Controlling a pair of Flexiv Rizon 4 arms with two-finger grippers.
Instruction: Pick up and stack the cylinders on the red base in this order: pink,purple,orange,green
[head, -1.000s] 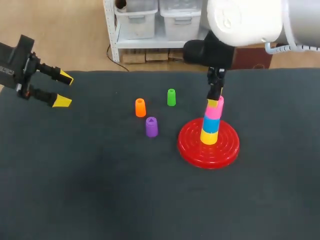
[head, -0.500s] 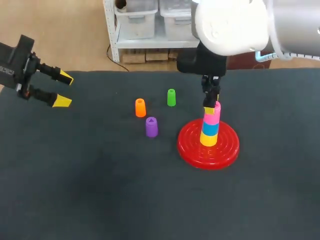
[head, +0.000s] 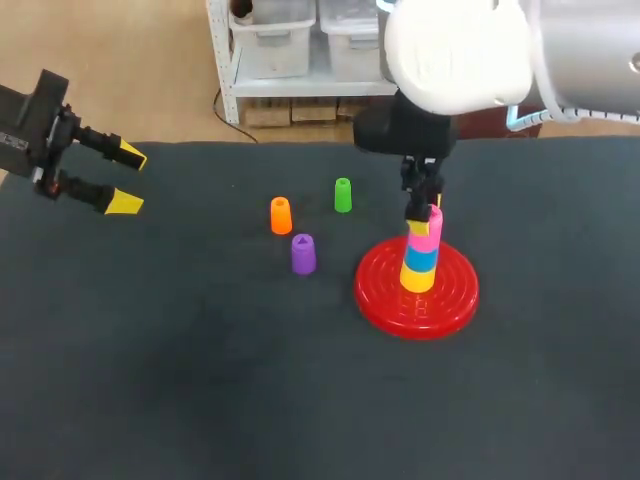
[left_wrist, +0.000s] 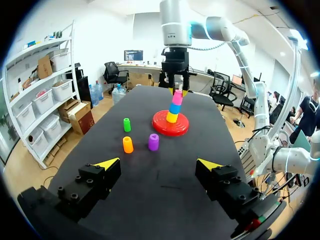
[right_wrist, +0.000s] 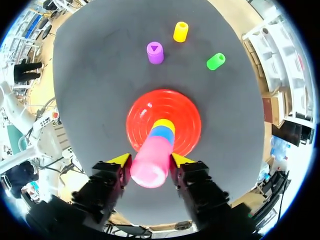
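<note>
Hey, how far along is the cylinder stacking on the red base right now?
Done: the pink cylinder sits atop a blue cylinder and yellow cylinder on the red base. In hand: the right gripper is opening to release it. Left: purple cylinder, orange cylinder and green cylinder stand on the table; the left gripper is open, empty.

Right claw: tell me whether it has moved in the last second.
Yes. The right claw came down with the pink cylinder, closer to the red base.
</note>
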